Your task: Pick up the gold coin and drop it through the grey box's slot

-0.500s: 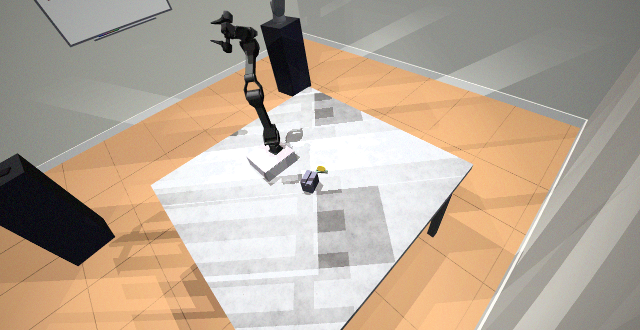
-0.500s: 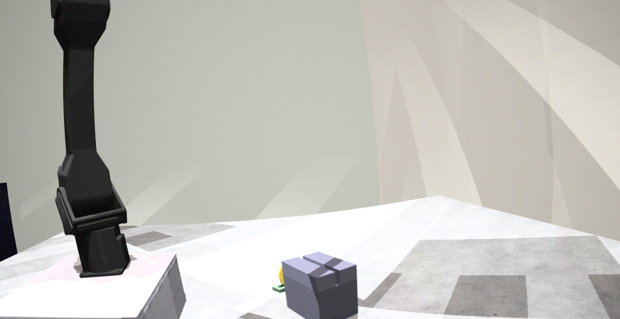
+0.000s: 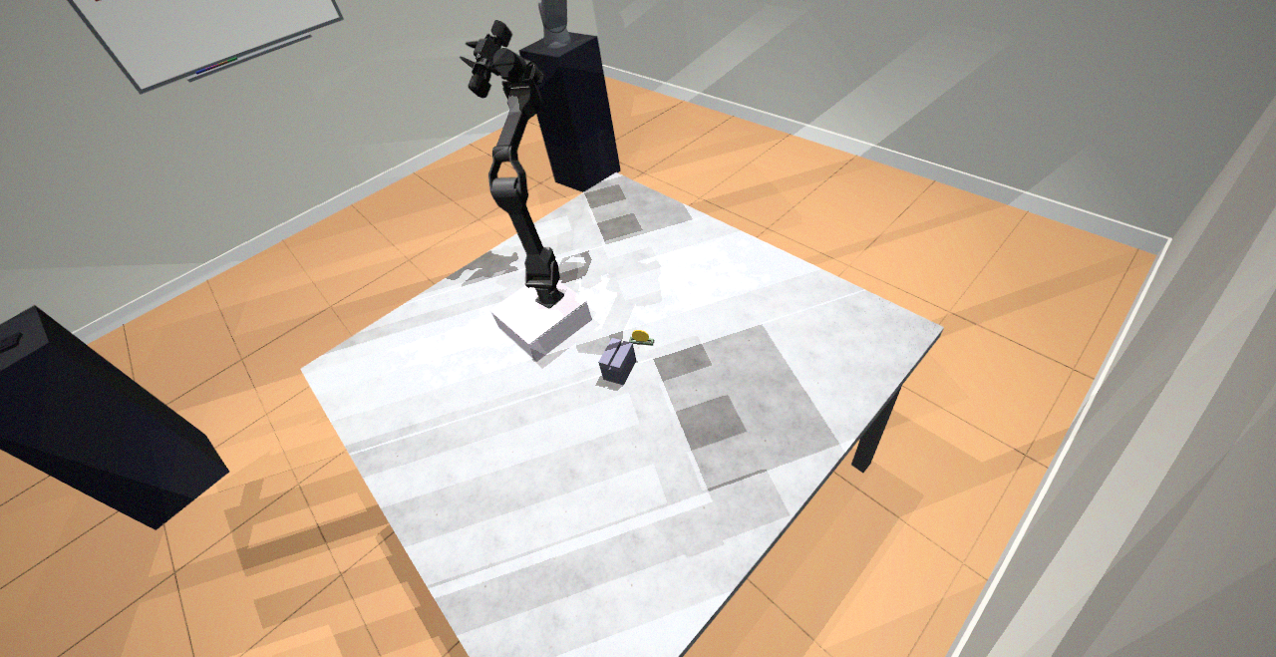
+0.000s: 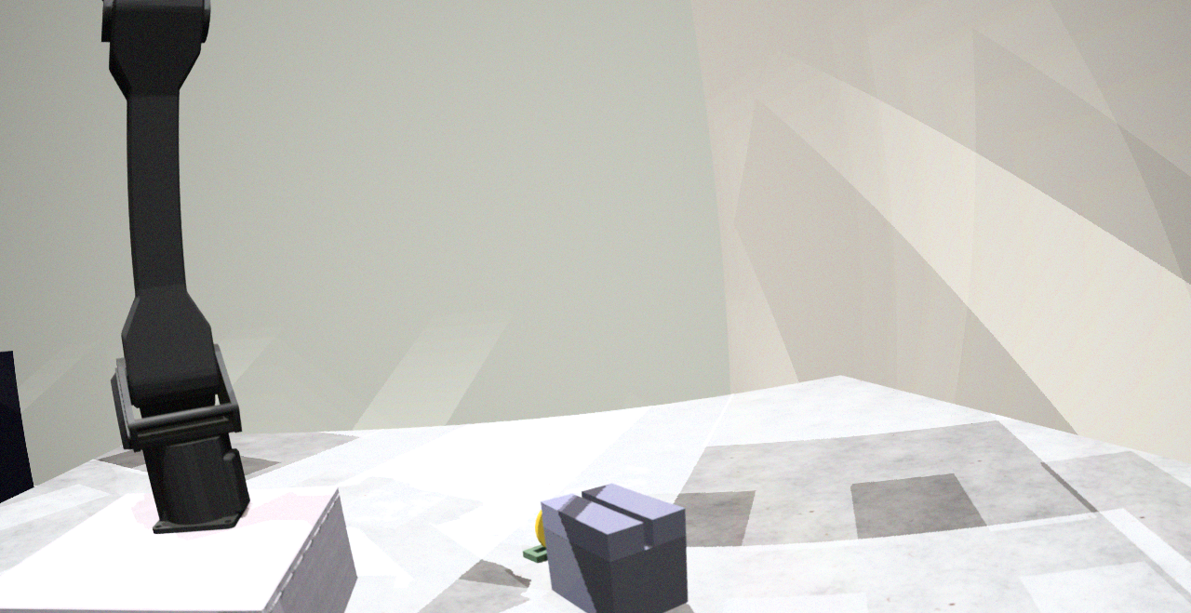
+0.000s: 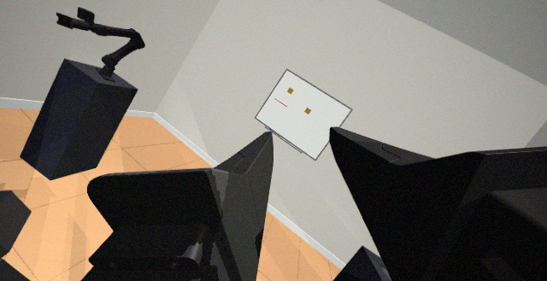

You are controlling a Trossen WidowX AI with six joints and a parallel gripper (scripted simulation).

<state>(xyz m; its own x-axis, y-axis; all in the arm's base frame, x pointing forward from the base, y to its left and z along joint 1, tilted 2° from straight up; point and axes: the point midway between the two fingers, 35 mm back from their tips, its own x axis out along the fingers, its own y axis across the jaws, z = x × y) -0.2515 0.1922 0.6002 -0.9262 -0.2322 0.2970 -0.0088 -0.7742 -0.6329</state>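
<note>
While reared high above its white mount block, arm: bent back at the top, wrist up over the far edge of the counter.
Pincer: partly spread, pinching nothing; aimed away from the counter toward the wall.
Pincer in wrist view: two dark fingers with a plain gap between the tips; wall, whiteboard and some floor seen through the gap.
Coin: gold, on edge in its holder, well apart from the pincer and far below it.
Coin in exterior view: only a yellow sliver showing past the left side of the box.
Holder: dark green, flat on the counter, just beside the box on the side away from the exterior camera; a small green corner poking out at the foot of the box.
Box: grey, closed, standing on the counter near the mount block.
Slot: narrow dark groove running across the lid, nothing in it.
Task state: coin not yet lifted.
</note>
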